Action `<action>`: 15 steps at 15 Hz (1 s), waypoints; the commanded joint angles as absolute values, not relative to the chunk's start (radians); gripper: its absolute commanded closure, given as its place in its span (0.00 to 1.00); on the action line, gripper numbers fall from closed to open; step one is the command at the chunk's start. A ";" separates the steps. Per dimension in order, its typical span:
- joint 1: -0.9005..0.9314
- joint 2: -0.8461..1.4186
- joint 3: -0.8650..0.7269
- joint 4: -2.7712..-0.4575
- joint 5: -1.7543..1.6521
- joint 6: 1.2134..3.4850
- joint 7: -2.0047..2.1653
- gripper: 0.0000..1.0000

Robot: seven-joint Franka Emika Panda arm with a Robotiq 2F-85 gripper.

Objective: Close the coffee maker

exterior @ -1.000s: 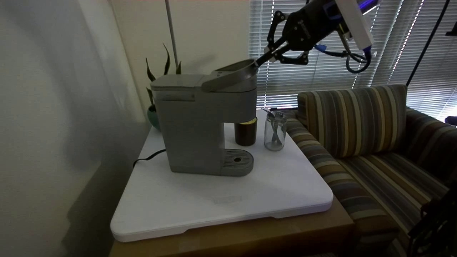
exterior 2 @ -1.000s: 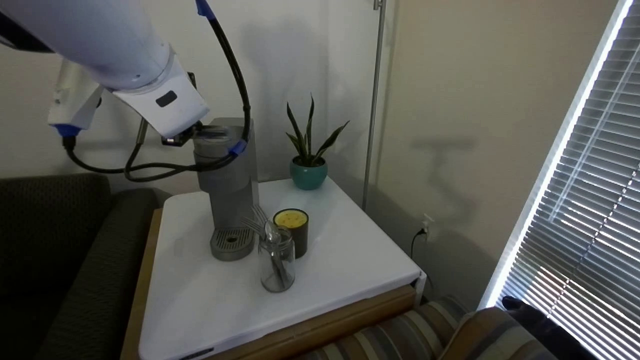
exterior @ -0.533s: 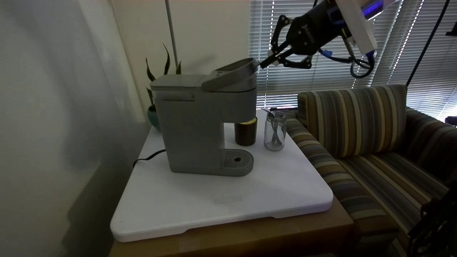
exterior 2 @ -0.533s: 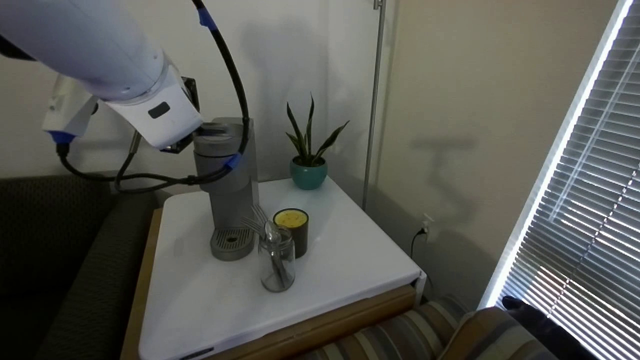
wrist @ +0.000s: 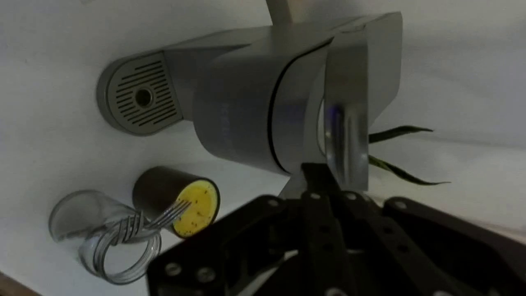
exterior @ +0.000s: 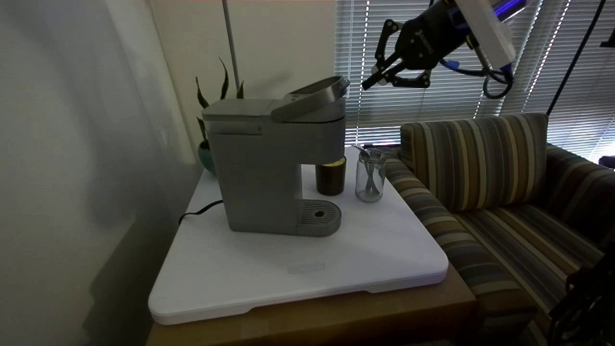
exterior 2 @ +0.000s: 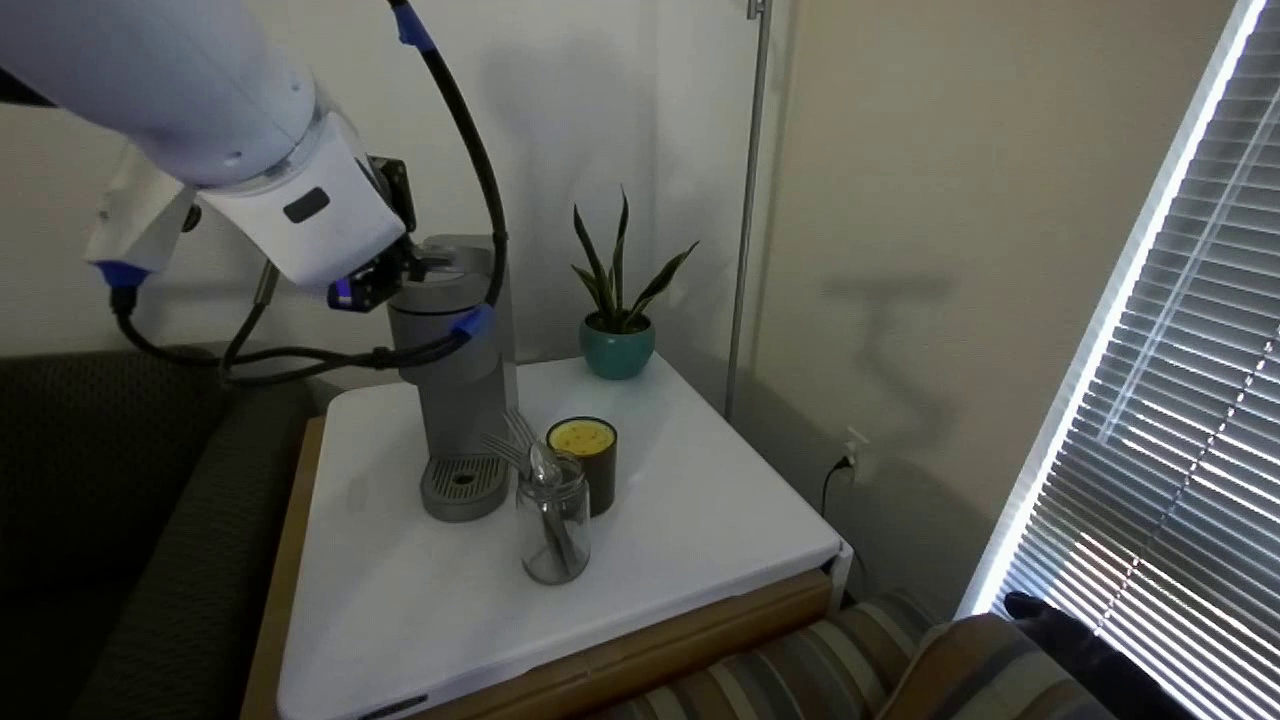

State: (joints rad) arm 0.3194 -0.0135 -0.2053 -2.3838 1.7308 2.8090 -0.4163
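One coffee maker (exterior: 259, 173); grey, boxy, upright on the white bench (exterior: 375, 254); back set near the rear edge, the one that ends in the corner with the potted plant (exterior 2: 617, 350); drip tray (exterior: 319, 216) pointing to the opposite edge, by the striped armchair (exterior: 475, 168).

One lid (exterior: 310, 103); hinged at the rear, slanting up to a front lip (exterior: 342, 86); not yet down, as I judge it.

One end effector (exterior: 370, 82), on the only arm (exterior 2: 190, 80) here; fingers (wrist: 317, 176) together, nothing between them that I can make out; tips slanting down toward the coffee maker, just off the front lip on the armchair side and about level with it; a narrow gap visible in an exterior view.

Governing relation: the front lip lies just ahead of the tips, toward the rear edge; the lid's long axis runs from lip to hinge, roughly away from them.

Move called for, in my judgement: raise the tips clear, carry them over the lip, press down; pushed straight in from this height, they would likely shove the coffee maker toward the rear edge rather than fold the lid.
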 commanded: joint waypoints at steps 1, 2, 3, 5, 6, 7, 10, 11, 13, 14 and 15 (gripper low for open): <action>0.320 -0.095 -0.203 -2.422 1.687 2.918 -0.383 1.00; 0.319 -0.104 -0.204 -2.418 1.691 2.927 -0.386 1.00; 0.318 -0.113 -0.206 -2.414 1.706 2.927 -0.397 1.00; 0.316 -0.124 -0.211 -2.395 1.758 2.894 -0.431 1.00; 0.316 -0.128 -0.213 -2.387 1.786 2.873 -0.448 1.00; 0.316 -0.124 -0.215 -2.374 1.822 2.844 -0.468 1.00; 0.319 -0.098 -0.214 -2.347 1.903 2.761 -0.516 1.00; 0.319 -0.090 -0.214 -2.343 1.918 2.730 -0.525 1.00; 0.325 -0.060 -0.208 -2.334 1.914 2.678 -0.518 1.00; 0.327 -0.046 -0.206 -2.333 1.902 2.660 -0.508 1.00; 0.329 -0.030 -0.204 -2.332 1.891 2.648 -0.500 1.00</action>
